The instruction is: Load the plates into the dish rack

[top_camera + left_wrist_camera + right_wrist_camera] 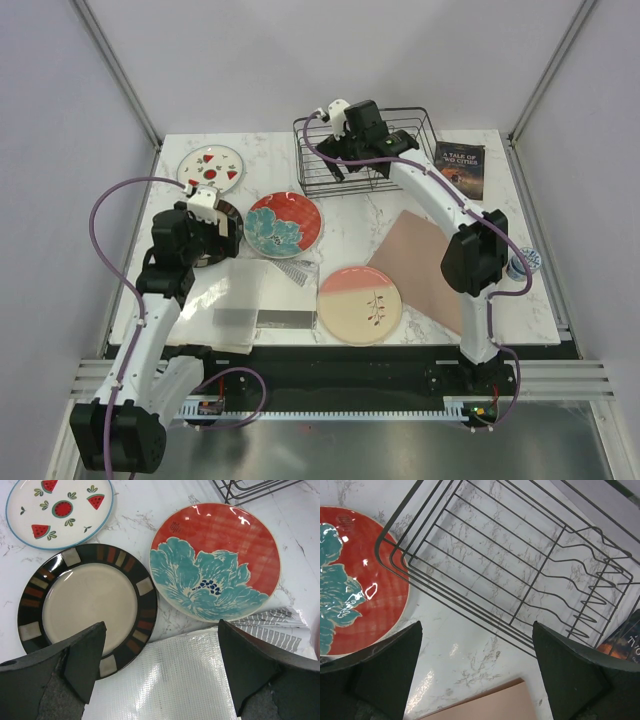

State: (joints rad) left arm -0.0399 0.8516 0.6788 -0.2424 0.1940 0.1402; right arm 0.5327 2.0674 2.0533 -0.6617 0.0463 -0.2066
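Across the marble worktop (350,215), reading left to right, all four plates lie flat outside the dish rack. At far left rear I see the white plate with red watermelon marks (210,167). Just in front of it sits the dark-rimmed plate with the cream centre (87,602), largely covered in the overhead view by my left arm. My left gripper (161,625) hangs above that plate's near edge and a white woven sheet (240,300), its jaws spread wide and holding nothing. Next comes the red plate with the teal flower (284,224), just beside the dark-rimmed one. The pink-and-cream plate with the twig (360,304) rests nearer me, at the front centre.

The black wire dish rack (318,175) stands at the rear, right of centre. My right gripper (476,625) hovers over its front left corner, jaws likewise wide apart and empty. A pinkish-brown mat (425,265) lies in front of the rack, and a dark paperback (460,168) lies just right of the rack.
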